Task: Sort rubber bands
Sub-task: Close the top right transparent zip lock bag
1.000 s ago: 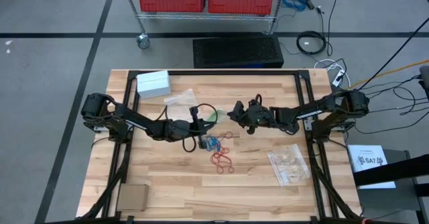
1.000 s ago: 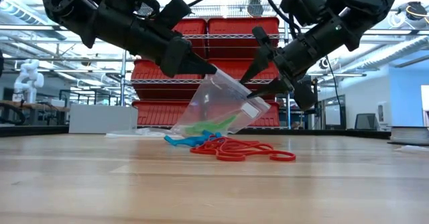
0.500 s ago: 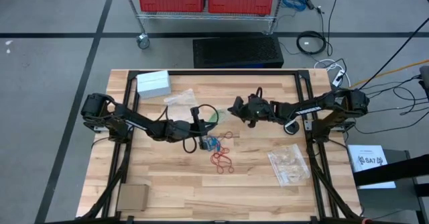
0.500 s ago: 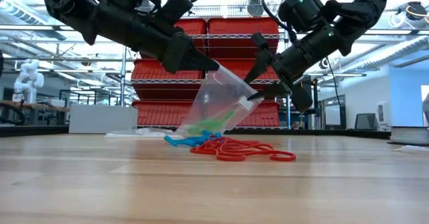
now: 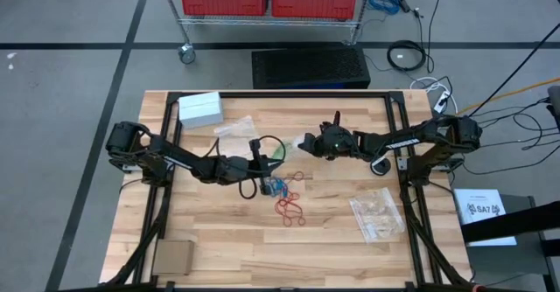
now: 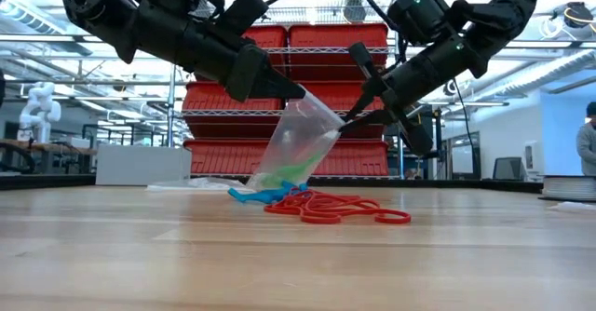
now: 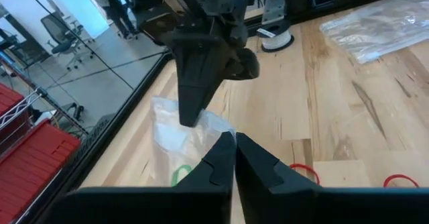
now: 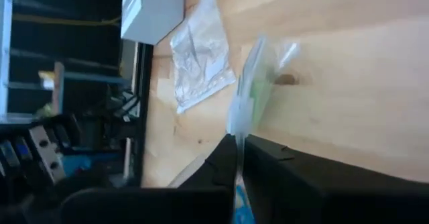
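Lying near the middle of the worktop (image 6: 112, 255), the red rubber bands (image 6: 335, 209) sit beside blue ones, with bare wood open toward the near edge; above them a clear bag (image 6: 298, 148) with green bands inside hangs tilted; the left end effector (image 6: 284, 89) pinches one top edge, the right end effector (image 6: 346, 122) is closed on the other; behind stand red bins (image 6: 307, 41).

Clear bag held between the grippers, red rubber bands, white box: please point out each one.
clear bag (image 6: 303, 143), low view, on its see-through side.
red rubber bands (image 6: 340, 210), low view, middle of the pile.
white box (image 5: 199, 109), high view, on its top face.
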